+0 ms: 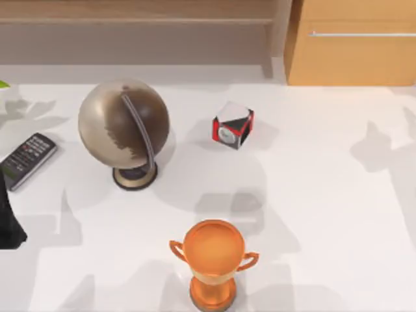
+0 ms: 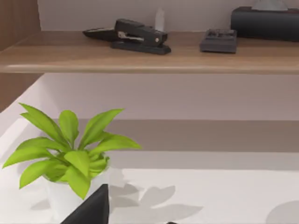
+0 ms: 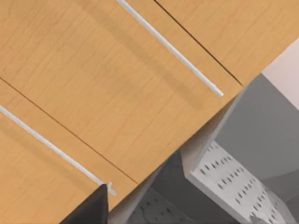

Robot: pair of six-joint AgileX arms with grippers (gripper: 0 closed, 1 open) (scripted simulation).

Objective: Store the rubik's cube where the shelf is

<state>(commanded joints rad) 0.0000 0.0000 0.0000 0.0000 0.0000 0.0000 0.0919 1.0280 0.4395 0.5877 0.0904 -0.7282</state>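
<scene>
Two grippers are hanging at the table's edges, and I cannot tell whether either one is released or clenched. The left gripper (image 2: 91,207) is hovering at the table's left side just by a potted plant (image 2: 70,154). The right gripper (image 3: 91,207) is facing the drawer (image 3: 117,84) fronts at close range.

Nearest on the white table (image 1: 338,214), an orange trophy (image 1: 213,260) is standing upright. Farther back, a globe (image 1: 123,127) is sitting on its stand at left of centre, with a remote (image 1: 27,159) lying near the left edge. Right of the globe, and well apart from it, a cube (image 1: 233,125) is resting tilted. It is showing red, white and black faces with a round emblem, so I am not taking it for the rubik's cube. Where the rubik's cube is lying, I cannot tell, and nothing tiled in red, green, yellow and teal is offering itself for a look.

Farthest back, the shelf (image 1: 130,10) is running along the wall as a long light-wood board with a greyish recess below. In the left wrist view a stapler (image 2: 135,37) is lying on its board.

Judging by this, the task is sitting at its very start, with no grasp made. The next move is calling for finding the tiled cube, closing on it squarely, then carrying it back to the shelf.
</scene>
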